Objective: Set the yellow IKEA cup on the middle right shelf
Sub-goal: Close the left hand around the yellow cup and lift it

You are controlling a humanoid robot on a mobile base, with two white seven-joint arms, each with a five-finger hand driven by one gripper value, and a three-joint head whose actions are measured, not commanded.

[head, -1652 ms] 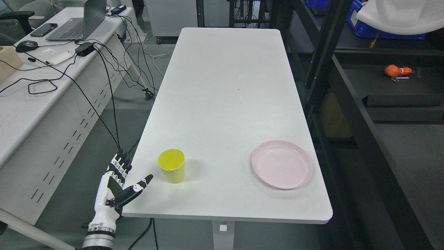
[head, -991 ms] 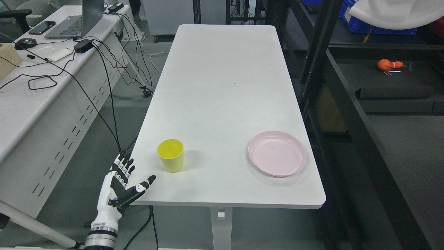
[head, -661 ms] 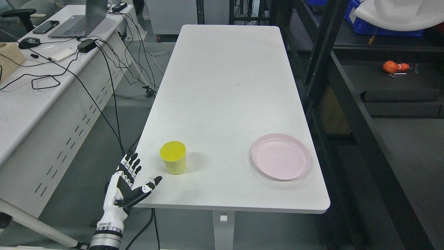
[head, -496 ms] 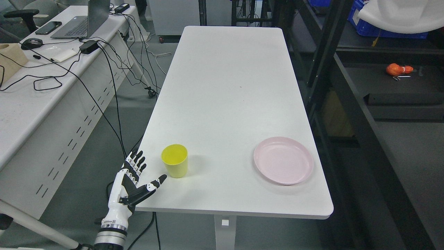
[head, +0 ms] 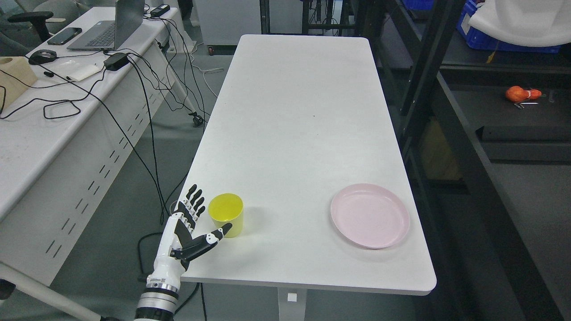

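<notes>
My left hand (head: 185, 232) comes up from the near left corner of the white table (head: 294, 111), palm turned toward the yellow cup (head: 226, 214). My 4 fingers (head: 192, 203) are stretched out straight and held apart from the thumb (head: 209, 238), which reaches across under the cup's near side. The hand holds nothing; the fingertips sit just beside the cup's left wall, and I cannot tell whether they touch it.

The yellow cup stands upright with its mouth open upward, close to the table's near left edge. To its right, well apart, a pink plate (head: 370, 215) lies flat near the near right corner.

Right of the table rises a dark shelf unit (head: 450, 120), and an orange object (head: 519, 93) rests on 1 of its levels at the far right. On the left, a second desk (head: 26, 133) carries a laptop (head: 111, 26), a phone (head: 64, 36) and a tangle of black cables (head: 134, 89).
</notes>
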